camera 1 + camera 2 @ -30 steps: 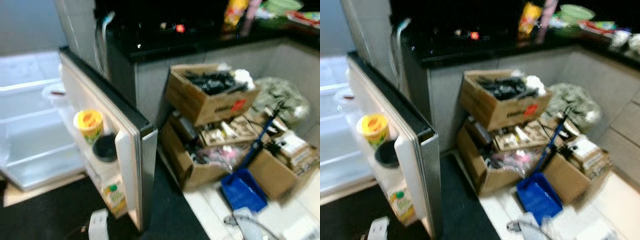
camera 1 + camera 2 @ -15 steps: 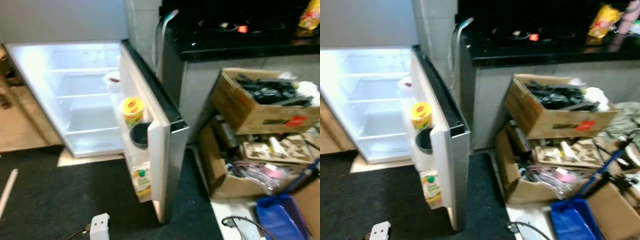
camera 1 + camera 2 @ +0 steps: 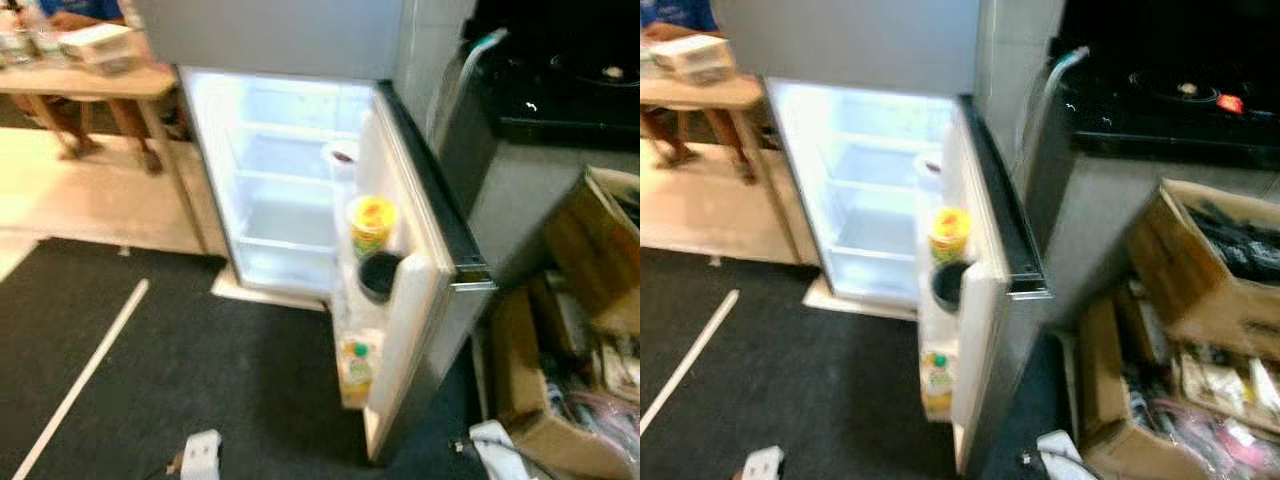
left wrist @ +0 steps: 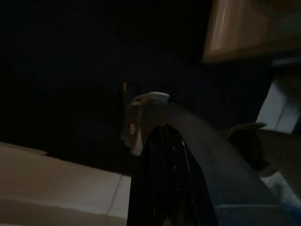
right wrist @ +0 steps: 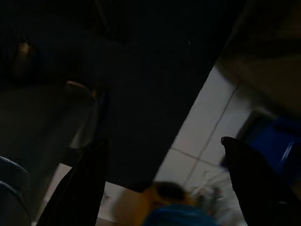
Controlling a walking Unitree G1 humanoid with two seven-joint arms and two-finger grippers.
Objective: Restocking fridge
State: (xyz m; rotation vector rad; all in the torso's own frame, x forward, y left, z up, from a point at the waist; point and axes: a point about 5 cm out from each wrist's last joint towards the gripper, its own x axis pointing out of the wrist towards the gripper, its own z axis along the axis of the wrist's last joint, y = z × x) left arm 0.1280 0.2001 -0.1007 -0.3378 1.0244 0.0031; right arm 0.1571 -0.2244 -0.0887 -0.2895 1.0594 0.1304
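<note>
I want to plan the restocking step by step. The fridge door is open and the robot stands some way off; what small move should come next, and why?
Probably step forward toward the open fridge. Its lit shelves look bare, the door already stands wide, and dark mat lies between robot and fridge. The right gripper hangs open over the floor.

The small fridge [image 3: 290,200] stands open and lit, its white shelves bare. Its door [image 3: 420,300] swings wide to the right; in the door racks sit a yellow tub [image 3: 371,222], a dark cup [image 3: 378,276] below it, and a green-capped juice carton [image 3: 355,370] at the bottom.
</note>
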